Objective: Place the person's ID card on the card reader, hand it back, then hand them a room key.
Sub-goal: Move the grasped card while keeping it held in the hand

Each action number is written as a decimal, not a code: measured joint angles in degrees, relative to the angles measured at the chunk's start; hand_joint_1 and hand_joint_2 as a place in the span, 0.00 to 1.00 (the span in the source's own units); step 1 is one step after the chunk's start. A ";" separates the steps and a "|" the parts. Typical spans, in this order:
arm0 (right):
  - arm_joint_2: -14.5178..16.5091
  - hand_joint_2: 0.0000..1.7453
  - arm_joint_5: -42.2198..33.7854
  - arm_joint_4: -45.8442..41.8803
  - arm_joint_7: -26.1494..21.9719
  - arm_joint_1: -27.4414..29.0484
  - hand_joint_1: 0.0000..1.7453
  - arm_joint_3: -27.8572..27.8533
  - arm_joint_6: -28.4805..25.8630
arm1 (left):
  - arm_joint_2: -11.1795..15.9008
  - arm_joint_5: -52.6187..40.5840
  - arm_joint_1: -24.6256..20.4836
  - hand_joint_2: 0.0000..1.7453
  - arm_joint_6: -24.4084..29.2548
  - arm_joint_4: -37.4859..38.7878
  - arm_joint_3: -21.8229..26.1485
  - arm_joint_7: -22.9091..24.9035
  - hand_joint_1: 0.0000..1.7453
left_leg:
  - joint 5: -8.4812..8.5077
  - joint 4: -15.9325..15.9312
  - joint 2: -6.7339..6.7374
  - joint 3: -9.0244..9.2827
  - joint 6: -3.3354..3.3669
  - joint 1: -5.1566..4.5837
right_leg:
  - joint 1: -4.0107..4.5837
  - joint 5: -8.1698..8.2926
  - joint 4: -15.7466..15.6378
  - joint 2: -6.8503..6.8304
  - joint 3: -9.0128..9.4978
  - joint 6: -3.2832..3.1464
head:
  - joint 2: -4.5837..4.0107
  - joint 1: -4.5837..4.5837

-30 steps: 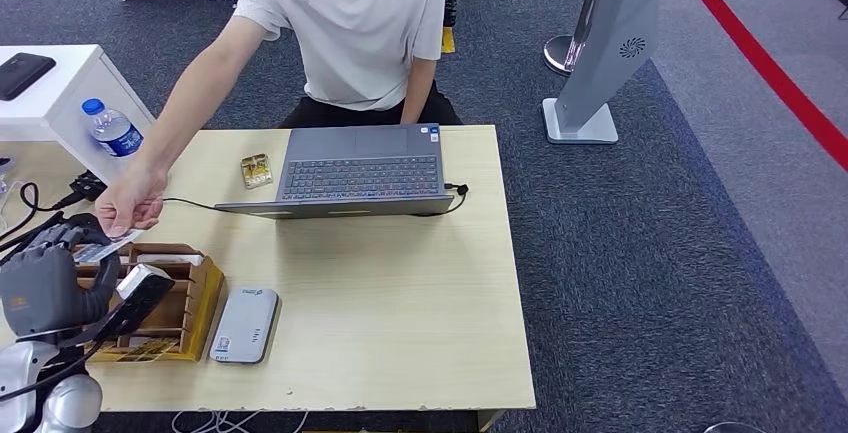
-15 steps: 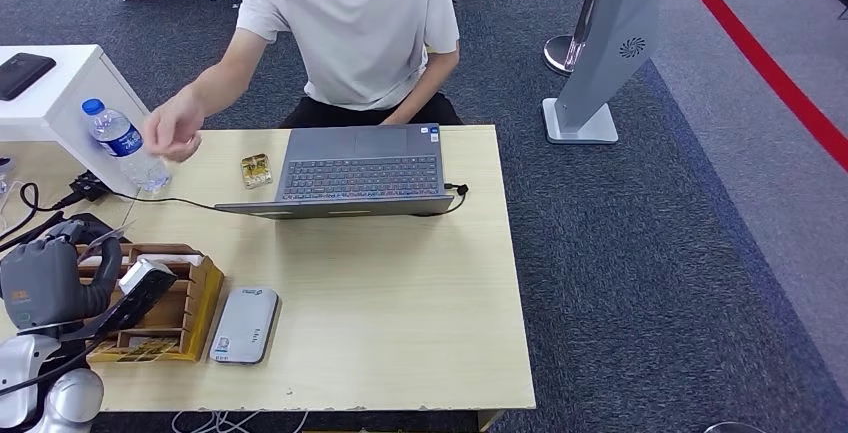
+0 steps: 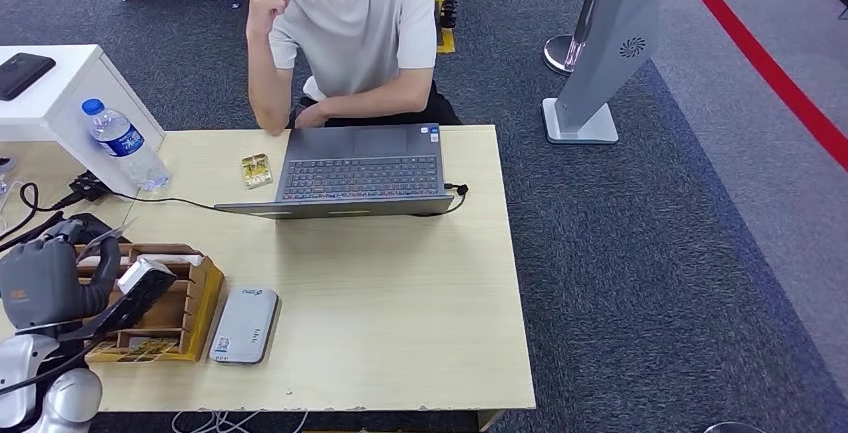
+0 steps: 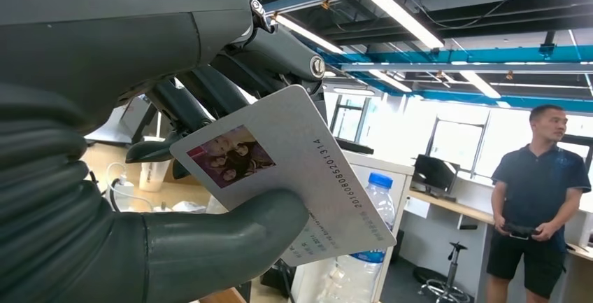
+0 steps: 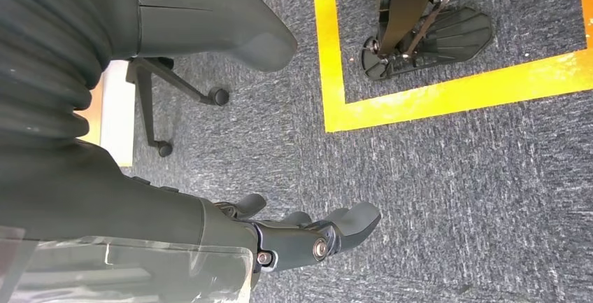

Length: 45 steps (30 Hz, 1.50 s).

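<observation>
Head view first, biggest thing down: the pale wooden desk fills the middle, with a person seated at its far edge, one fist raised near the chin and the other forearm along the desk edge behind an open laptop. A water bottle stands at the far left corner. Toward the near left sit a wooden organiser tray and, just beside it on its right, the grey card reader lying flat.

The left hand hovers over the tray's left side, well short of the reader. Its thumb and fingers are closed on the ID card: in the left wrist view the thick thumb presses the printed face while the darker fingers back it from behind. The right hand hangs by the floor, fingers loosely apart and holding nothing.

My reading is that the card is in the robot's hold and the step in hand is carrying it to the reader. The next move calls for swinging the hand rightward across the tray, turning the card face-flat, and lowering it onto the reader's top without clipping the tray wall.

The card's long axis runs along its printed number line; it stands tilted on edge, not flat, one long edge in the grip, the free edge pointing away from the palm toward the bottle side. A thin sliver of it shows above the hand in the head view
</observation>
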 joint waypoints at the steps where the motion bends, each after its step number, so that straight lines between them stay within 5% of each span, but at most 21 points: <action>1: 0.00 1.00 0.00 0.00 0.01 0.00 0.00 0.00 0.01 | 0.13 -0.01 0.00 1.00 0.05 0.00 0.00 0.01 1.00 | 0.00 0.00 0.00 0.00 0.00 0.00 | 0.00 0.00 0.00 0.00 0.00 0.00 | 0.00 0.00; 13: 0.00 1.00 0.15 0.00 0.11 0.01 0.00 -0.02 0.00 | 0.59 -2.03 0.46 1.00 1.77 -0.04 0.00 0.46 1.00 | 0.00 0.00 0.00 -0.01 0.00 0.00 | 0.00 0.00 0.00 0.00 0.01 0.00 | 0.00 0.01; 25: 0.01 1.00 0.00 0.00 0.54 0.18 0.00 -1.09 -0.11 | -0.71 -17.99 9.81 1.00 7.87 -4.93 -2.61 0.17 1.00 | -0.06 0.00 0.09 -0.03 -0.03 -0.01 | -0.02 -0.01 -0.01 0.09 -0.04 0.00 | 0.00 -0.01; 34: 0.16 1.00 0.17 0.00 -0.02 0.17 0.00 -1.37 -0.17 | -1.49 -23.73 9.81 1.00 8.25 -5.11 -9.37 2.51 1.00 | -0.05 0.00 0.09 0.00 -0.03 -0.01 | -0.02 0.00 0.00 0.10 -0.02 0.00 | 0.00 -0.01; 45: 0.27 1.00 0.29 0.00 0.45 0.15 0.00 -1.69 -0.26 | -1.09 -24.67 9.45 1.00 8.16 -4.69 -11.76 4.21 1.00 | -0.06 -0.01 0.09 -0.02 -0.03 -0.01 | -0.01 -0.01 0.00 0.10 -0.04 0.00 | 0.00 -0.01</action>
